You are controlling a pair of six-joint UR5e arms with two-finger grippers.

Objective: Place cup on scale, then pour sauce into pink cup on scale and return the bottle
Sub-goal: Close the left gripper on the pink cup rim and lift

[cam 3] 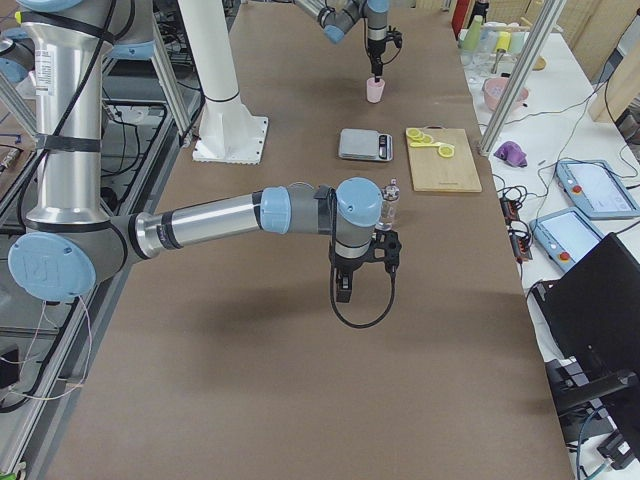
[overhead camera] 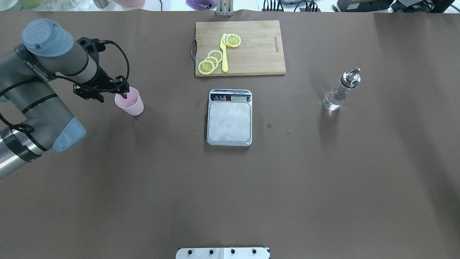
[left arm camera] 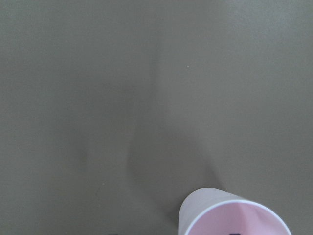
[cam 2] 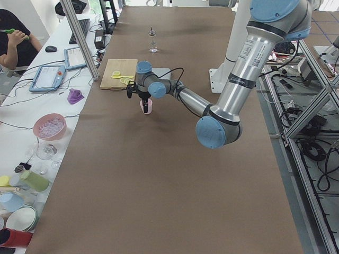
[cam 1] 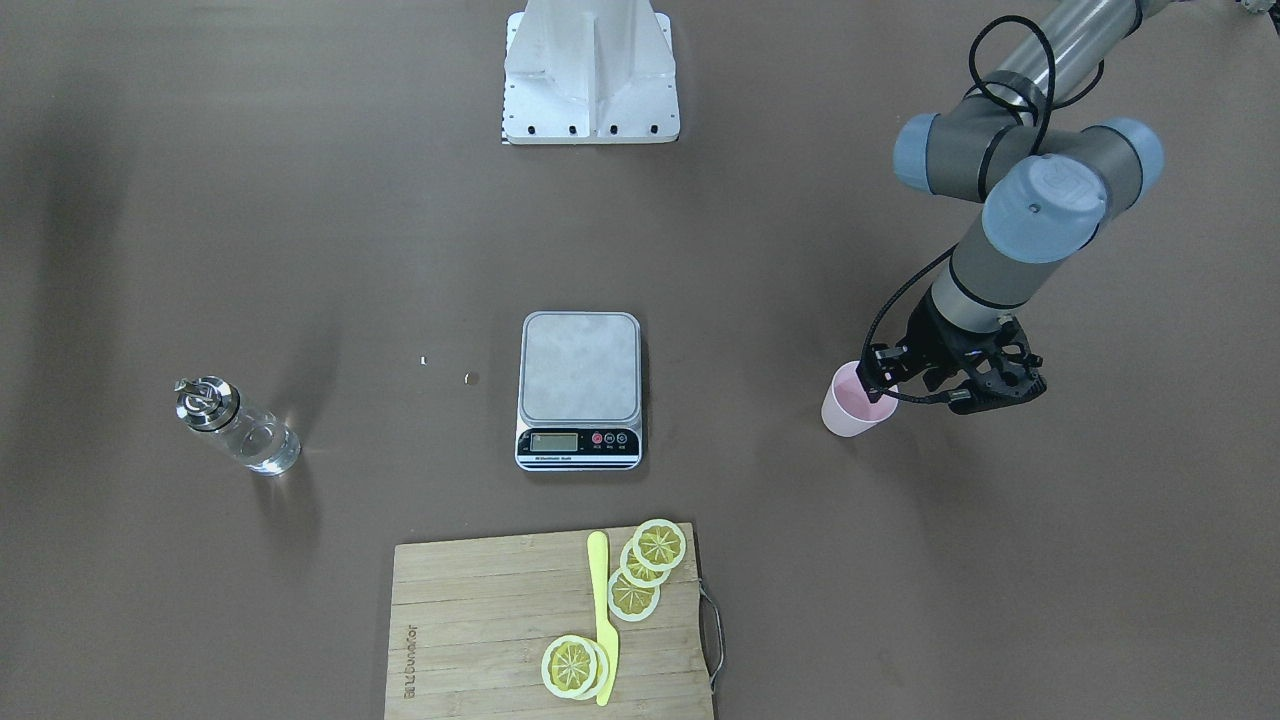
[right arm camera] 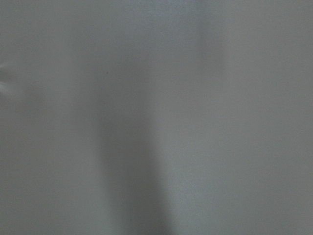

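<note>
The pale pink cup (cam 1: 850, 412) stands upright on the brown table, well to the left of the scale (overhead camera: 230, 120) in the overhead view (overhead camera: 132, 105). My left gripper (overhead camera: 114, 96) is open and straddles the cup's rim, one finger inside and one outside. The left wrist view shows the cup (left arm camera: 222, 208) at its bottom edge. The scale's platform (cam 1: 580, 365) is bare. The clear glass bottle (overhead camera: 337, 94) with its metal spout stands far right of the scale. My right gripper (cam 3: 345, 285) shows only in the exterior right view, and it is open.
A wooden cutting board (overhead camera: 258, 46) with lemon slices (overhead camera: 210, 62) and a yellow knife (overhead camera: 224, 54) lies beyond the scale. Two tiny specks (overhead camera: 269, 125) lie on the table right of the scale. The robot base plate (cam 1: 590, 70) is at the near edge.
</note>
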